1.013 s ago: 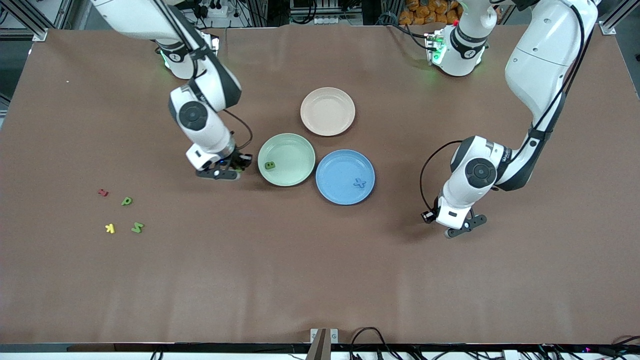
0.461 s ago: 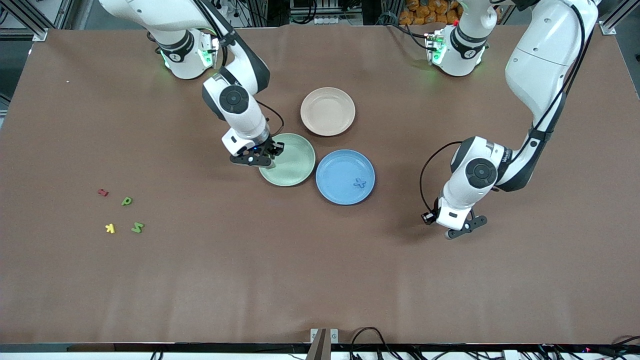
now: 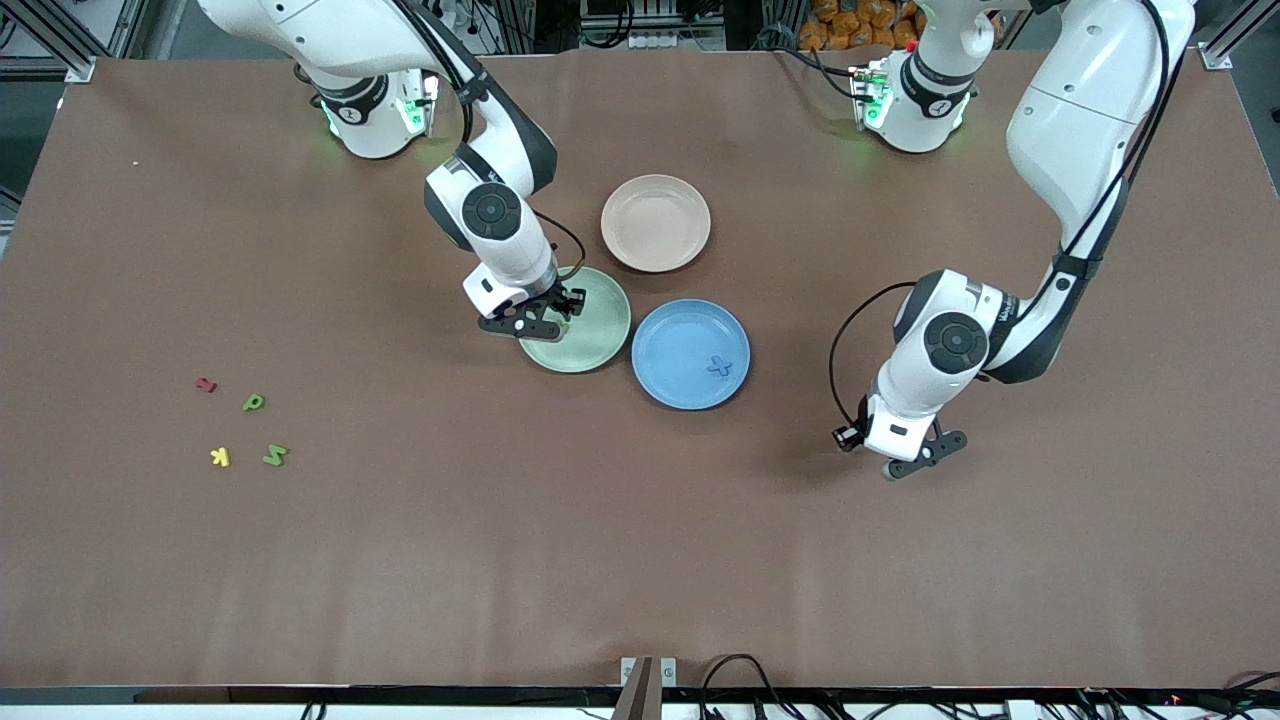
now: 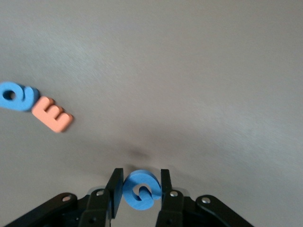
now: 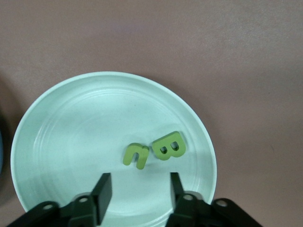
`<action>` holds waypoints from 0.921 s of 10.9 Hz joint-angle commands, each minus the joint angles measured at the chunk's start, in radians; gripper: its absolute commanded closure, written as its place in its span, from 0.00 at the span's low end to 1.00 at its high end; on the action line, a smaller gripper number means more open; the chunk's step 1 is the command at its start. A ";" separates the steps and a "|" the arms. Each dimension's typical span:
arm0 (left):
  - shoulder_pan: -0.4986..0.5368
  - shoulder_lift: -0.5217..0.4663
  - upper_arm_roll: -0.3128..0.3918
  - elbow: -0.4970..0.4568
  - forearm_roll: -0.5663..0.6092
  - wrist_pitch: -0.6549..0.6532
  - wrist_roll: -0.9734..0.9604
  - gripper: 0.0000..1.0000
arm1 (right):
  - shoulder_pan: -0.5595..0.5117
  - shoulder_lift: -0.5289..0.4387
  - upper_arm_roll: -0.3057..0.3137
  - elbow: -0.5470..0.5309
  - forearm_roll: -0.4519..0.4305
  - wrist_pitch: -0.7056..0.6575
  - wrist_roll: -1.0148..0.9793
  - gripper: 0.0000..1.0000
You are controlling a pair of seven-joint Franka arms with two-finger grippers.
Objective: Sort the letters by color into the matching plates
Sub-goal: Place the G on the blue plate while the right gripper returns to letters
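Note:
My right gripper (image 3: 540, 318) is open and empty over the mint green plate (image 3: 592, 340). In the right wrist view its jaws (image 5: 140, 178) stand apart above the plate (image 5: 71, 132), where two green letters lie side by side, a B (image 5: 169, 145) and a smaller one (image 5: 136, 156). The blue plate (image 3: 680, 340) holds a blue X (image 3: 720, 365). My left gripper (image 3: 912, 458) is low over bare table toward the left arm's end, shut (image 4: 140, 176) on a blue letter (image 4: 142, 191). Two green letters (image 3: 254, 402) (image 3: 275, 455) lie toward the right arm's end.
A beige-pink plate (image 3: 655, 222) stands farther from the front camera than the two other plates. A red letter (image 3: 206, 384) and a yellow letter (image 3: 220, 457) lie by the loose green ones. A second blue letter (image 4: 16, 96) touches an orange E (image 4: 53, 114) on the table.
My right gripper moved from beside the mint green plate to over it. A second green letter now lies by the B. My left gripper shifted slightly toward the plates.

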 commanded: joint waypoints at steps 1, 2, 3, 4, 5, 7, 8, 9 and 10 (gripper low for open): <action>-0.007 -0.019 -0.053 0.028 -0.023 -0.053 -0.085 1.00 | 0.002 0.000 -0.007 0.018 -0.009 -0.027 0.003 0.00; -0.008 -0.019 -0.070 0.037 -0.023 -0.055 -0.114 1.00 | -0.014 -0.005 -0.007 0.015 -0.009 -0.036 -0.023 0.00; -0.008 -0.018 -0.084 0.040 -0.023 -0.061 -0.137 1.00 | -0.042 -0.013 -0.007 0.015 -0.009 -0.046 -0.052 0.00; -0.008 -0.019 -0.101 0.040 -0.023 -0.063 -0.162 1.00 | -0.080 -0.022 -0.007 0.014 -0.009 -0.057 -0.101 0.00; -0.008 -0.019 -0.116 0.040 -0.023 -0.064 -0.188 1.00 | -0.120 -0.029 -0.007 0.011 -0.012 -0.068 -0.144 0.00; -0.010 -0.019 -0.148 0.048 -0.023 -0.092 -0.226 1.00 | -0.235 -0.045 -0.009 0.011 -0.014 -0.100 -0.248 0.00; -0.013 -0.018 -0.164 0.048 -0.021 -0.090 -0.252 1.00 | -0.286 -0.056 -0.009 0.012 -0.014 -0.112 -0.307 0.00; -0.045 -0.018 -0.168 0.050 -0.012 -0.092 -0.282 1.00 | -0.341 -0.059 -0.009 0.011 -0.017 -0.117 -0.357 0.00; -0.066 -0.016 -0.165 0.059 -0.015 -0.092 -0.309 1.00 | -0.385 -0.062 -0.009 0.011 -0.026 -0.117 -0.400 0.00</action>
